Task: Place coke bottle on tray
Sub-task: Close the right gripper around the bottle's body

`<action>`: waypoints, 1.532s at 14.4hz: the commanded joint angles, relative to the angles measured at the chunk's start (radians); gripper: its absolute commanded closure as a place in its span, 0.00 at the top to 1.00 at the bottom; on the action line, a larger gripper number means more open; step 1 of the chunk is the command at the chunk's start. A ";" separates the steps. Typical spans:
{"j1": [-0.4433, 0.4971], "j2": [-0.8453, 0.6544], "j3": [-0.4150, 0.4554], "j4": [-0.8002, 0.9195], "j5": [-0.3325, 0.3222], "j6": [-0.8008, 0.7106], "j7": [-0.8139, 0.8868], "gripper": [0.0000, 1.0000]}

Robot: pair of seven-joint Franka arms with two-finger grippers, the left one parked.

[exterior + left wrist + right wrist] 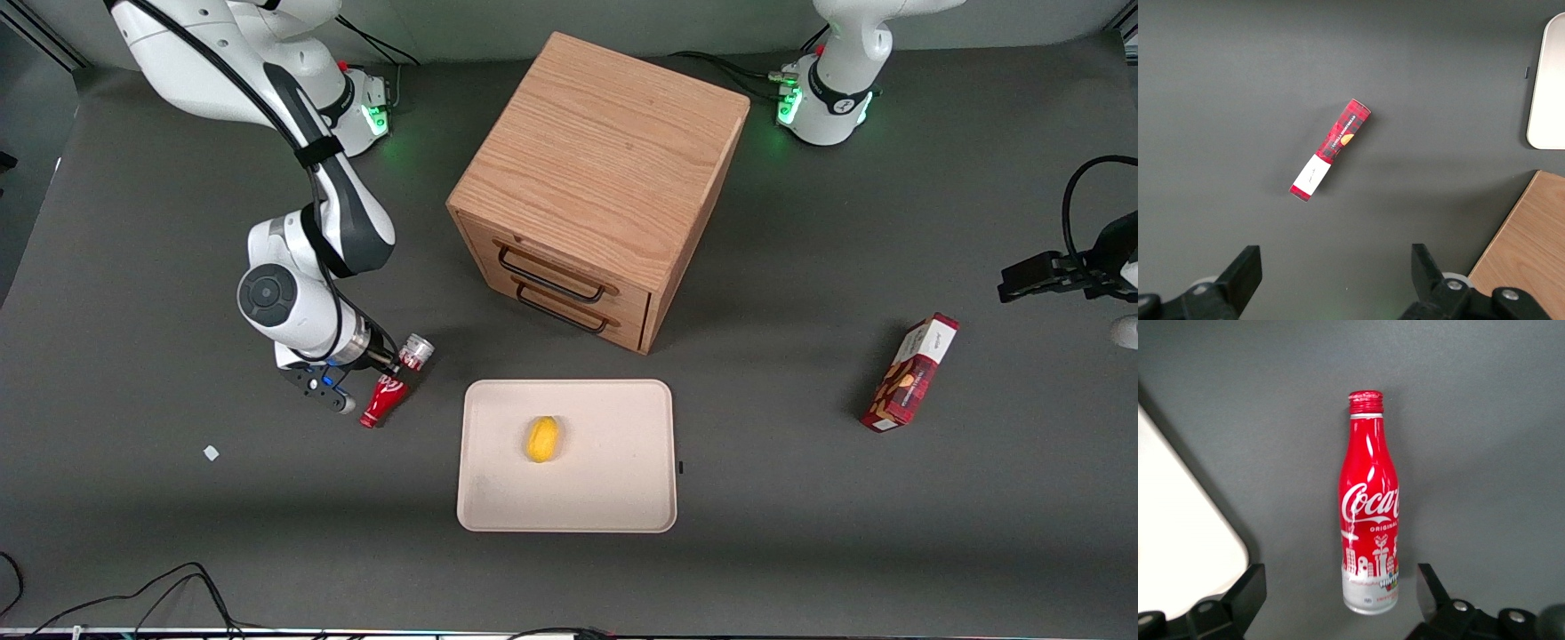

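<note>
We start with the tray [613, 498], which lies nearest the front camera on the dark grey worktop [800, 551]. It is flat, cream-beige, with rounded corners and a low rim. A small yellow fruit-shaped item [542, 439] rests inside the tray, close to its middle.

We find the coke bottle [383, 401] lying on its side on the worktop, just beside the tray toward the working arm's end and clear of the tray rim. In the right wrist view we read the coke bottle [1369, 513] as red with white script, a silver-grey base end and a red cap; a rounded corner of the tray [1185, 540] shows beside it.

We locate the end effector [360, 378] directly over the bottle, low above the worktop. Its fingers [1238, 600] stand apart on either side of the bottle's base end, and we see a gap between each finger and the bottle.

A wooden drawer cabinet [600, 178] with two dark handles stands farther from the front camera than the tray. A red snack box [910, 373] lies well apart from the tray, toward the parked arm's end.
</note>
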 commanded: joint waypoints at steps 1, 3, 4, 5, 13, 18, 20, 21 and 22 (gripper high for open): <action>0.009 0.040 -0.005 -0.006 -0.030 0.060 0.042 1.00; 0.009 0.072 -0.006 -0.006 -0.040 0.102 0.047 1.00; 0.009 0.086 -0.006 -0.004 -0.042 0.117 0.047 1.00; 0.009 0.100 -0.006 -0.004 -0.045 0.137 0.048 1.00; 0.007 0.147 -0.008 -0.006 -0.080 0.175 0.051 1.00; 0.007 0.149 -0.008 -0.006 -0.080 0.177 0.051 1.00; 0.007 0.149 -0.008 -0.006 -0.108 0.177 0.051 0.90; 0.007 0.147 -0.008 -0.007 -0.115 0.177 0.051 0.69; 0.006 0.147 -0.008 -0.009 -0.115 0.177 0.051 0.37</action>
